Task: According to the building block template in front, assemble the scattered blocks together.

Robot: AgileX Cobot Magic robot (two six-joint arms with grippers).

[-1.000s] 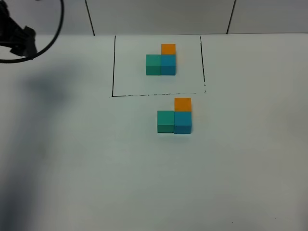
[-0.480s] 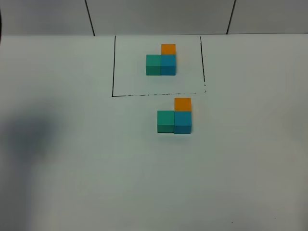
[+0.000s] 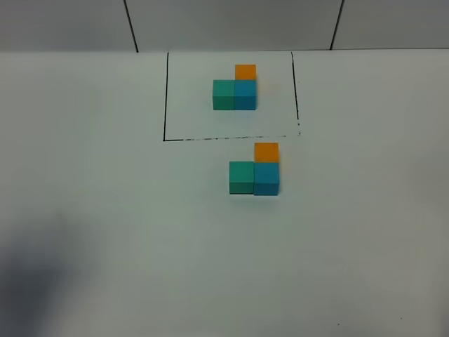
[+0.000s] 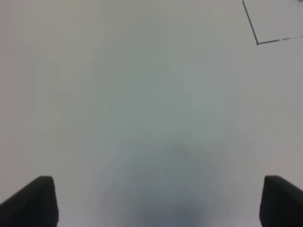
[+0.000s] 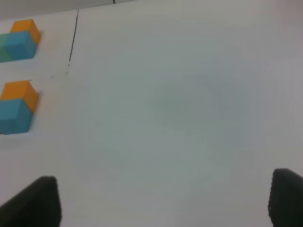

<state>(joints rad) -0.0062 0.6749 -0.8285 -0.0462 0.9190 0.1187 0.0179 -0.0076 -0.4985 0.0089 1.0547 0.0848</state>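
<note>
The building block template (image 3: 235,90) sits at the back inside a black drawn rectangle (image 3: 165,98): teal-green and blue cubes side by side, orange behind the blue. The scattered blocks stand joined in the same L shape just in front of the frame: teal-green cube (image 3: 241,177), blue cube (image 3: 266,178), orange cube (image 3: 266,152). The right wrist view shows the blue (image 5: 13,116) and orange (image 5: 20,92) cubes far off to one side. My left gripper (image 4: 156,201) and right gripper (image 5: 163,201) are open and empty over bare table, both out of the exterior view.
The white table (image 3: 365,232) spreads on all sides of the cubes. A wall with dark seams (image 3: 130,24) runs along the back. A soft shadow (image 3: 35,274) lies on the front left of the table.
The left arm, seen at the far left a second ago, has left the exterior view. Its shadow has slid toward the front left. The cubes have not moved.
</note>
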